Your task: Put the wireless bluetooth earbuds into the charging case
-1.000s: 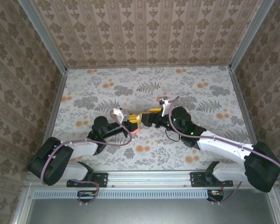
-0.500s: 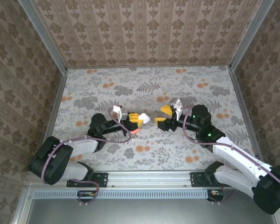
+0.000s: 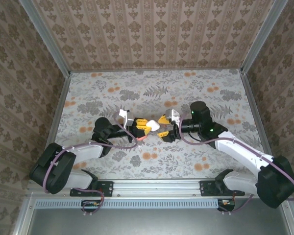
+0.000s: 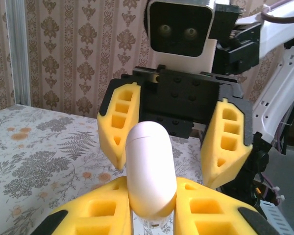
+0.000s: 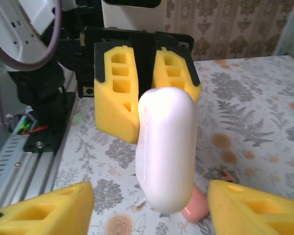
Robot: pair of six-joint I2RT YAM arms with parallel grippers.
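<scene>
Gripping hard at the middle of the overhead frame, the left gripper [image 3: 143, 127] has its yellow foam fingers [image 4: 206, 210] pinched right down on a white smooth pebble-shaped plastic object [image 3: 152, 125], and what a clean hold that is: in the left wrist view the white object [image 4: 151, 174] stands up out of the two pads at the bottom centre, rounded end high. Facing it nose to nose, just right of centre in the overhead frame, is the right gripper [image 3: 162, 126], jaws parted about halfway and holding nothing; in the right wrist view its own yellow pads [image 5: 39, 210] sit in the two lower corners with the white object [image 5: 166, 147] between them and a clear gap on each side. And the coral-red rounded plastic object? It lies on the flower-printed table [image 3: 103, 93], peeking out behind the lower end of the white object; overhead it shows as a coral patch [image 3: 141, 137] just below the left gripper's tip. Whether it touches the white object, I cannot tell.
</scene>
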